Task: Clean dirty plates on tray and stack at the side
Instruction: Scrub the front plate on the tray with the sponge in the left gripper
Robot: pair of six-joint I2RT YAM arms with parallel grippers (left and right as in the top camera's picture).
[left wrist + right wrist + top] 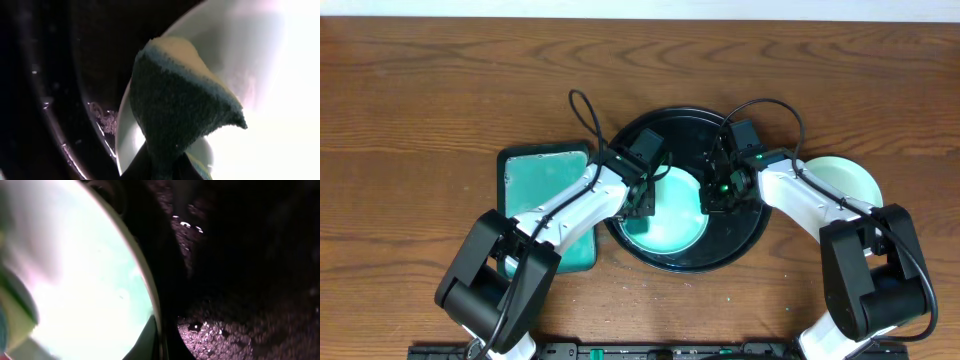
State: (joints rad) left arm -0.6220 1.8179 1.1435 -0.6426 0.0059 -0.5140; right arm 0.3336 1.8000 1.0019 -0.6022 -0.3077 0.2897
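The black tray (682,267) lies at the table's centre. A pale mint plate (678,222) lies in it. My left gripper (642,197) is shut on a yellow sponge with a dark green scouring face (182,107), and the sponge rests against the plate's left part (250,45). My right gripper (714,192) is shut on the plate's right rim (159,337); the plate's mint face (80,275) fills the left of the right wrist view. A second pale plate (850,178) lies on the bare wood right of the tray, partly hidden by my right arm. No third plate shows.
A teal rectangular tray with a dark rim (545,175) lies just left of the black tray, under my left arm. Both arms reach in from the front edge. The black tray's wet floor (240,325) shows beside the plate's rim.
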